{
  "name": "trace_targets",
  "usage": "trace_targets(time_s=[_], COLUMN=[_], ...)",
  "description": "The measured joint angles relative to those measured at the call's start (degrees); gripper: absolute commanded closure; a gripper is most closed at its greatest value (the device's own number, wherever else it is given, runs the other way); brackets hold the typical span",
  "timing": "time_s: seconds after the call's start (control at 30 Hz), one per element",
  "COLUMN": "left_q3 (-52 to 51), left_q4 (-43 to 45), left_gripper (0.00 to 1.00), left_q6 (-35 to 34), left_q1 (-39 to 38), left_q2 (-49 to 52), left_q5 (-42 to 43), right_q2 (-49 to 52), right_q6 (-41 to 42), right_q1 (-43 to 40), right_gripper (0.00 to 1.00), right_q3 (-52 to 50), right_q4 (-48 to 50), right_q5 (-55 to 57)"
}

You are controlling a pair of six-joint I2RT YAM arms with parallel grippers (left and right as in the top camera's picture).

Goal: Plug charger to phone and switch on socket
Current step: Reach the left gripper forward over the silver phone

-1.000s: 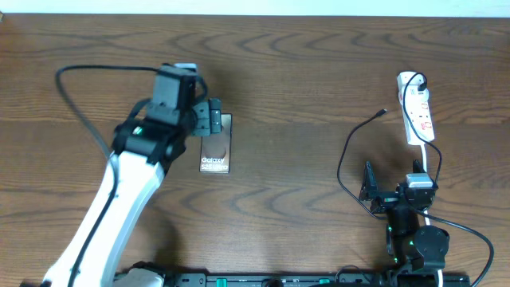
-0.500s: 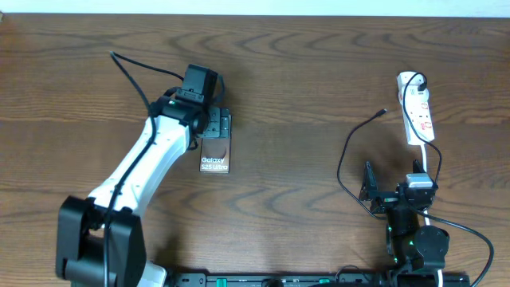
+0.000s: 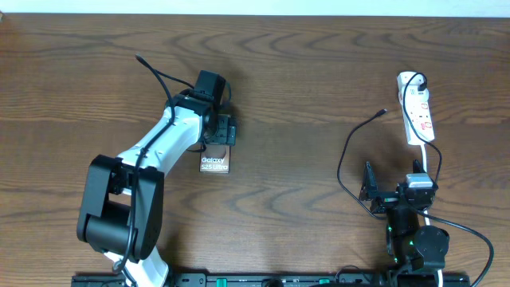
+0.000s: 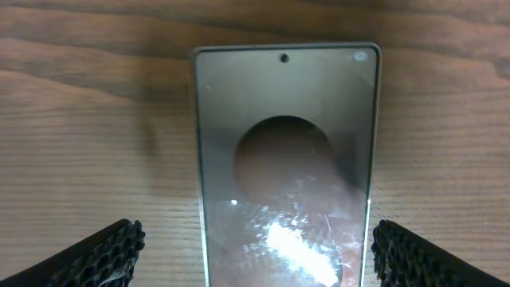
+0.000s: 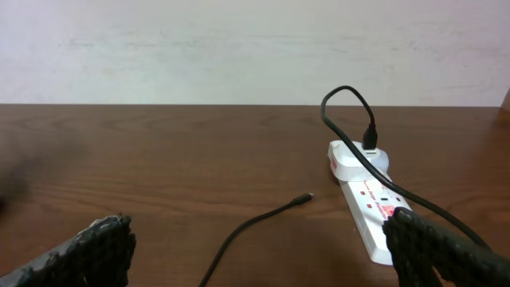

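My left gripper point(image 4: 255, 267) holds its jaws spread, flanking the flat glossy dark phone point(image 4: 283, 159). The right gripper point(image 5: 267, 255) gapes empty. The phone looks slick and rigid, so I'd pinch its long edges.

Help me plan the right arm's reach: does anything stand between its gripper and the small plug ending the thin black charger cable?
Nothing visible does: only bare wooden table and the cable's slack lie between the open right gripper and the small black plug. The narrow white power strip sits aside.

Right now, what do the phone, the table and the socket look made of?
The phone looks glass-faced: glossy, mirroring a dark round shape. The table looks like wood or laminate: brown grain lines. The socket seems smooth white plastic.
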Motion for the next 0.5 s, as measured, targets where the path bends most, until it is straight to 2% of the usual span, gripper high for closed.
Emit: trace_targets(time_s=[0.2, 0.5], left_q3=[0.0, 0.0], left_q4=[0.0, 0.2], left_gripper=[0.06, 0.06], left_q6=[2.0, 2.4], left_q1=[0.0, 0.0], left_q2=[0.7, 0.8], left_q5=[4.3, 4.9], right_q2=[0.0, 0.0], right_q6=[0.0, 0.0], right_q1=[0.0, 0.0], right_gripper=[0.01, 0.01], right_q3=[0.0, 0.0], right_q4=[0.0, 0.0], right_q5=[0.0, 0.0])
